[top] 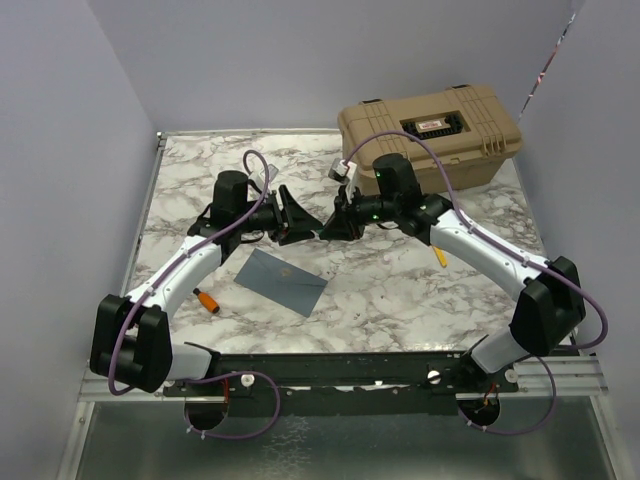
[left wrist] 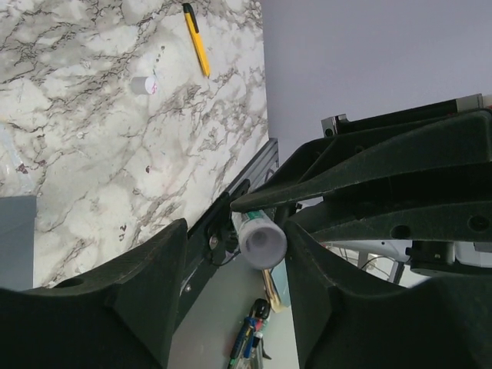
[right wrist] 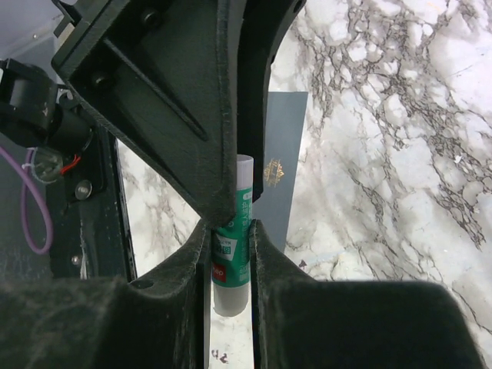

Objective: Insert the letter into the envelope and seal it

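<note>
1. Top view: the envelope lies flat on the table; only a sliver of the held glue stick is visible.
2. Right wrist: the right gripper clamps a glue stick.
3. Left wrist: the left gripper straddles the stick's end; grip cannot be determined.

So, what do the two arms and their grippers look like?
Both the left arm and the right arm have white links and bulky black joints. A purple cable loops along each. The left gripper and right gripper are matte black, with broad wedge-shaped fingers.
</note>
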{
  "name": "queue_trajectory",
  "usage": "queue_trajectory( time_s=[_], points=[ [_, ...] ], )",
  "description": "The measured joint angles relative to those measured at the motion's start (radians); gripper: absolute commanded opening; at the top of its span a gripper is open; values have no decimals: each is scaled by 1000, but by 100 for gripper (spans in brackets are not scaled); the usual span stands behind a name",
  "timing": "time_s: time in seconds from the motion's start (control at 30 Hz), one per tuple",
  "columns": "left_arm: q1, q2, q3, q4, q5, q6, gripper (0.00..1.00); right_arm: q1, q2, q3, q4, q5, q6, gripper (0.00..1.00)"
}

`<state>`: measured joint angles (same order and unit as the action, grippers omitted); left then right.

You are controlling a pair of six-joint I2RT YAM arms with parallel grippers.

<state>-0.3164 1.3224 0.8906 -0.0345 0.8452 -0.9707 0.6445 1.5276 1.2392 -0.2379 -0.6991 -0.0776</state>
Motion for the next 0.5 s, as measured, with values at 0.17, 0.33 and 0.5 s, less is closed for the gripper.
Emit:
queue_trajectory(
  time_s=[0.17,0.33,0.5],
  points=[
    [0,0,-2,0,0,-6,38,16,25,37,-52,-6,-37,4],
    [0,0,-8,8,4,-12,20,19,31,37,-71,-1,-44,4],
    [0,-7,-17,5,11,-3,0,23,50,54,-85,0,-24,4]
  ],
)
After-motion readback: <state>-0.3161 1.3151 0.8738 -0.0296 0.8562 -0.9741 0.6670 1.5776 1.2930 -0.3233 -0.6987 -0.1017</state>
